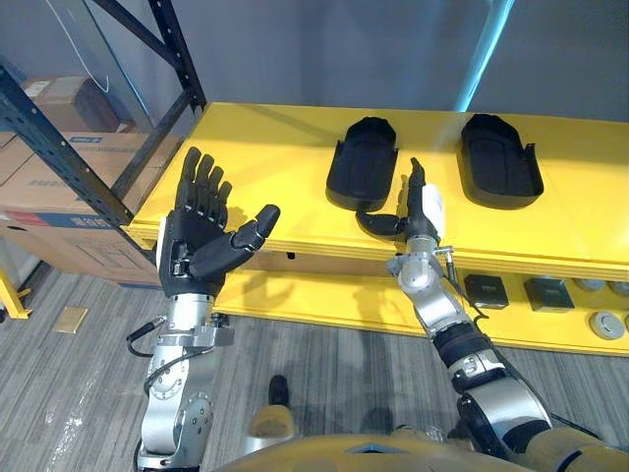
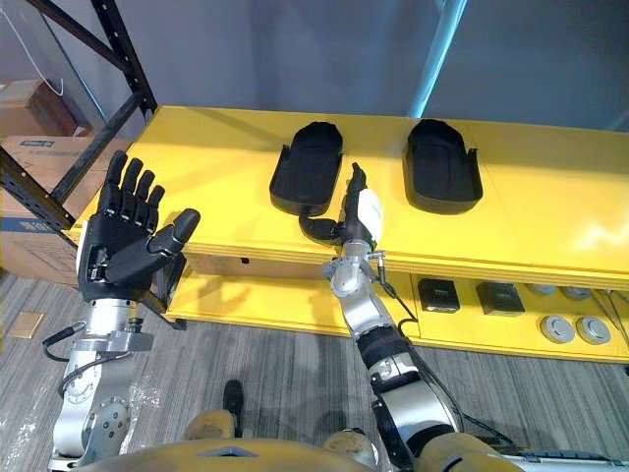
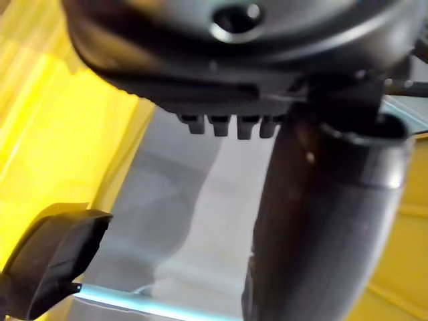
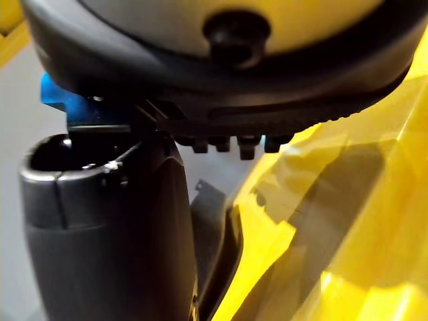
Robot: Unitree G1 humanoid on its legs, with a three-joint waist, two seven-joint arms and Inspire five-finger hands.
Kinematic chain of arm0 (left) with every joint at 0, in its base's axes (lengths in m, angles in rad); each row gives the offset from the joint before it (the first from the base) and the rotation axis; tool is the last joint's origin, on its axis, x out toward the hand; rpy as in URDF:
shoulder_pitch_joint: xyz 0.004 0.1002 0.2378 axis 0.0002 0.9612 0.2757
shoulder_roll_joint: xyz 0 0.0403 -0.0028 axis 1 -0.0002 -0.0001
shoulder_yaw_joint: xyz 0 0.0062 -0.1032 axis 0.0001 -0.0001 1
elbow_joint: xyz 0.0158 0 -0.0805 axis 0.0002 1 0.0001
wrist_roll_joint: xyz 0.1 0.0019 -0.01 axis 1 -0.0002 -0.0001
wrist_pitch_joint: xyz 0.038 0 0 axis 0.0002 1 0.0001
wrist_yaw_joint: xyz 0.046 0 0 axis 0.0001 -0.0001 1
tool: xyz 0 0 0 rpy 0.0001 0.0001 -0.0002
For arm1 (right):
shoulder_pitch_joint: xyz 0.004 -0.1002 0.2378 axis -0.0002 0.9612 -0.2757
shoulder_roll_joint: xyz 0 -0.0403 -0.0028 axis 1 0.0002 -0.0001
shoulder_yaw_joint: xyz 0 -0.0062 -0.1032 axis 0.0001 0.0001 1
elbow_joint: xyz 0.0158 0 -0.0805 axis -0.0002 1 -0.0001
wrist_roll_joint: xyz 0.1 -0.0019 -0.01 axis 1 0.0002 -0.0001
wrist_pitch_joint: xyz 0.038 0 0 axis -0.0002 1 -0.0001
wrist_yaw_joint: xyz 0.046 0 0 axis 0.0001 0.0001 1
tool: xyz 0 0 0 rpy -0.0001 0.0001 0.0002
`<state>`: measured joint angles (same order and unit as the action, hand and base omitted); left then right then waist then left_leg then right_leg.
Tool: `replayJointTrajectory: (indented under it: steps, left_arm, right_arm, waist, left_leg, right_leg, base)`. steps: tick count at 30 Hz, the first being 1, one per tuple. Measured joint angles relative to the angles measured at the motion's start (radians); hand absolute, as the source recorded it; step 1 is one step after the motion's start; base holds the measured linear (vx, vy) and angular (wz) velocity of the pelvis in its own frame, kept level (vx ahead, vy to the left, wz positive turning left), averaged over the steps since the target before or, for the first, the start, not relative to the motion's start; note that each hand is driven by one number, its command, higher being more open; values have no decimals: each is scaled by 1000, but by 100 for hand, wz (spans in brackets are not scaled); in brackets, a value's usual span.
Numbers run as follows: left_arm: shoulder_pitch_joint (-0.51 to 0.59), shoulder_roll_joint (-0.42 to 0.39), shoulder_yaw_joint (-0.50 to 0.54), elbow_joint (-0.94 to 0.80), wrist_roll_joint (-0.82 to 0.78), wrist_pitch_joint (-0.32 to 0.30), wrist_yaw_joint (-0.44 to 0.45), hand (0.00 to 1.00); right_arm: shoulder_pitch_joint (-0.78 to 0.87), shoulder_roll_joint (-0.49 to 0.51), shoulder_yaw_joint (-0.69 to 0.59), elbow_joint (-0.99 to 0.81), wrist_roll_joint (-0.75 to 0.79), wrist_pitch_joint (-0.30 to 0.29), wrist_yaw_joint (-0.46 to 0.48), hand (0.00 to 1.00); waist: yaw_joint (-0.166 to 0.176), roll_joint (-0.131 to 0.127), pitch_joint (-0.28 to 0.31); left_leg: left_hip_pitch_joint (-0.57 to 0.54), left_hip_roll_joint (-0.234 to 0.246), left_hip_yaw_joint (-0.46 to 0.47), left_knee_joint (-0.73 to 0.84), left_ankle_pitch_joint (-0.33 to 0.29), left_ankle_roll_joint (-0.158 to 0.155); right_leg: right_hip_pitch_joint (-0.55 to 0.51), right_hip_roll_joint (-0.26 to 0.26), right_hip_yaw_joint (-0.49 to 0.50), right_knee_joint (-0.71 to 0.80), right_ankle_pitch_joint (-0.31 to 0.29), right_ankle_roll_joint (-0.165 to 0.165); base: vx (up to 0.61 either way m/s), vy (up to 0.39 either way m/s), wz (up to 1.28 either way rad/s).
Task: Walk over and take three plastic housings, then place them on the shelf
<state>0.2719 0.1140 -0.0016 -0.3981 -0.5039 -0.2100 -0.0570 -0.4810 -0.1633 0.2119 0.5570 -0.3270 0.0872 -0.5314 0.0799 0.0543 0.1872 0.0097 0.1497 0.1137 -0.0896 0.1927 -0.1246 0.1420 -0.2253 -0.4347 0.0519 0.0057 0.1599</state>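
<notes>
Two black plastic housings lie side by side on the yellow table top (image 1: 265, 157), the left housing (image 1: 364, 162) and the right housing (image 1: 499, 159). My right hand (image 1: 418, 211) stands at the table's front edge, just in front of the left housing. It is open, with straight fingers pointing up and the thumb stretched out toward the housing's near rim (image 4: 214, 254). My left hand (image 1: 197, 236) is raised, open and spread, by the table's front left corner and holds nothing. A housing's end (image 3: 47, 261) shows past its thumb.
A dark steel rack (image 1: 59, 157) with cardboard boxes (image 1: 49, 197) behind it stands at the left. Under the table top, a lower yellow shelf carries small black boxes (image 1: 486, 290) and round grey parts (image 1: 606, 324). Grey plank floor lies in front.
</notes>
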Motion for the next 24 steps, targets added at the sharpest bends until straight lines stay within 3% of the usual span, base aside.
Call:
replayJointTrajectory:
  steps: [24]
  left_arm:
    - [-1, 0, -24, 15, -83, 22, 11, 100]
  right_arm:
    - [-113, 0, -35, 88, 0, 56, -24, 100]
  waist:
    - [5, 14, 38]
  left_leg:
    - [1, -2, -16, 0, 7, 2]
  right_leg:
    - [15, 1, -19, -2, 2, 4]
  base:
    - [-3, -1, 1]
